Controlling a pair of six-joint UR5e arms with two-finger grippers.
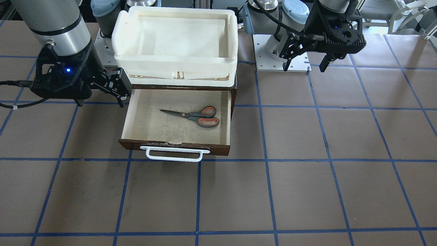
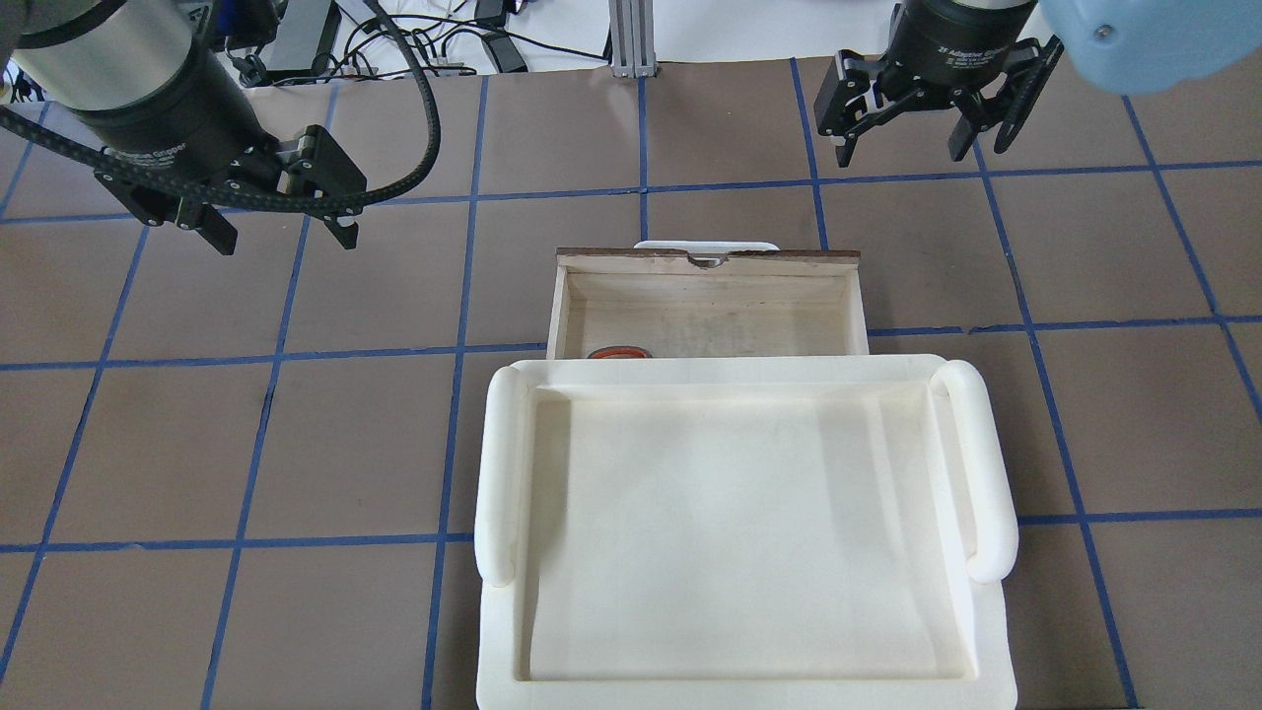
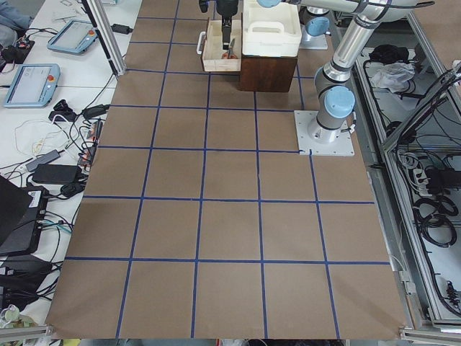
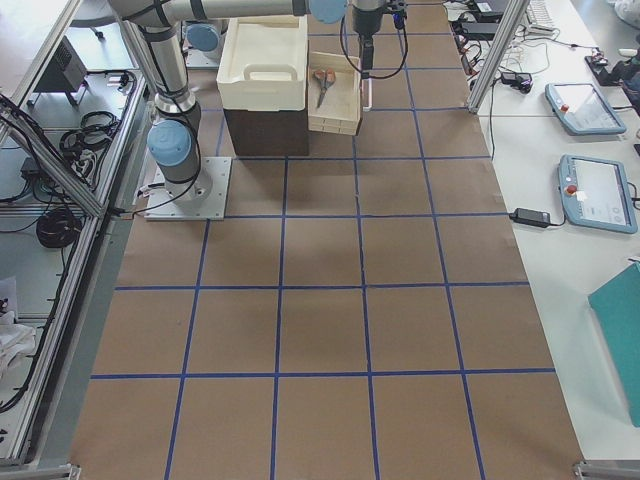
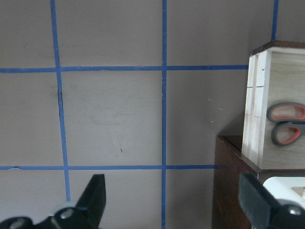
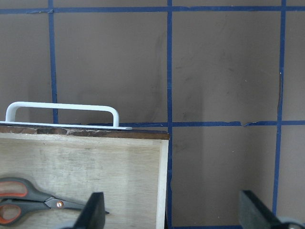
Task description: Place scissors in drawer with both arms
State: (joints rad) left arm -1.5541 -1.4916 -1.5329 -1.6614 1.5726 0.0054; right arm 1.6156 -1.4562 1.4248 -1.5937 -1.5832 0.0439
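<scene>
The scissors [image 1: 194, 116] lie inside the open drawer [image 1: 177, 147]. The left gripper [image 2: 284, 239] and right gripper [image 2: 902, 150] flank it, jaws wide and empty. An off-centre shove to shut the drawer could jam it askew.

The right gripper [image 2: 900, 150] bears small pale lettering: "2F Adaptive Gripper".

Bright, even room light; your frames are mostly sharp.
The tray [image 2: 749, 532] washes out near white in the overhead view (its rim detail is faint), while the drawer [image 1: 153, 128] throws only soft, pale shadows on the table [image 1: 307, 191]. Your wrist views read dimmer and greyer. A joint cap [image 2: 1154, 39] in the overhead view's top corner is blurred.
</scene>
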